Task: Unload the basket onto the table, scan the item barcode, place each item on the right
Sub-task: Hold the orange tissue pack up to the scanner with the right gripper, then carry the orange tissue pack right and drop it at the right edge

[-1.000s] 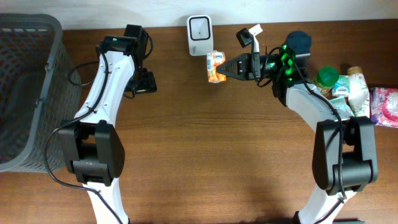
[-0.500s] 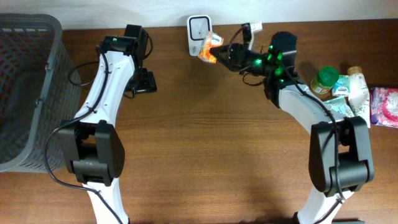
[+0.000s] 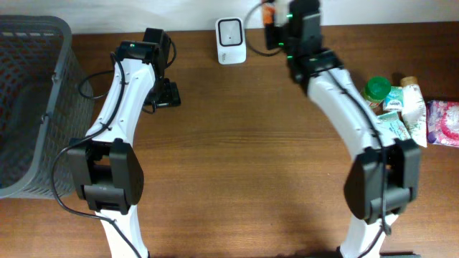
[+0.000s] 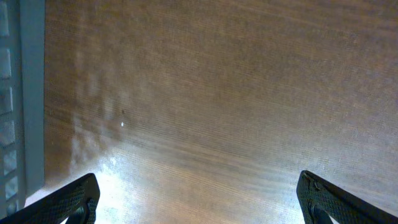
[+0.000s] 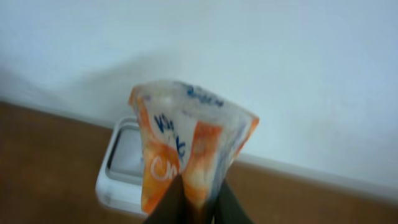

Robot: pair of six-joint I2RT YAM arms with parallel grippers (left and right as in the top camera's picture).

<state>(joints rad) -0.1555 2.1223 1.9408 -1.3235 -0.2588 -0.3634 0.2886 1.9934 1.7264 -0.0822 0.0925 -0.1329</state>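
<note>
Right gripper (image 5: pixel 199 205): clamped on the lower end of a snack packet (image 5: pixel 186 146). The two fingers (image 5: pixel 176 200) pinch the crumpled film from either side. The packet is orange and white with blue print, and stands upright above the fingers in front of the pale wall (image 5: pixel 292 68).

Position of the packet: raised over the far edge of the worktop (image 3: pixel 237 158), near the middle of that edge. From overhead only a small orange part of it shows at the tip of the right arm. It sits near the white scanner (image 3: pixel 231 31), on its right-hand side and apart from it. The scanner stands on the worktop at the far edge. No barcode can be made out on the packet from any view.

Left gripper (image 3: pixel 166 94): jaws fully apart and holding nothing. It hangs over bare wood towards the far left of the worktop.

Other items: a grey basket (image 3: pixel 43 29) at the left edge. At the right edge there is a green-lidded jar (image 3: pixel 377 89), some small packets and a pink pack (image 3: pixel 445 122), grouped close together.
</note>
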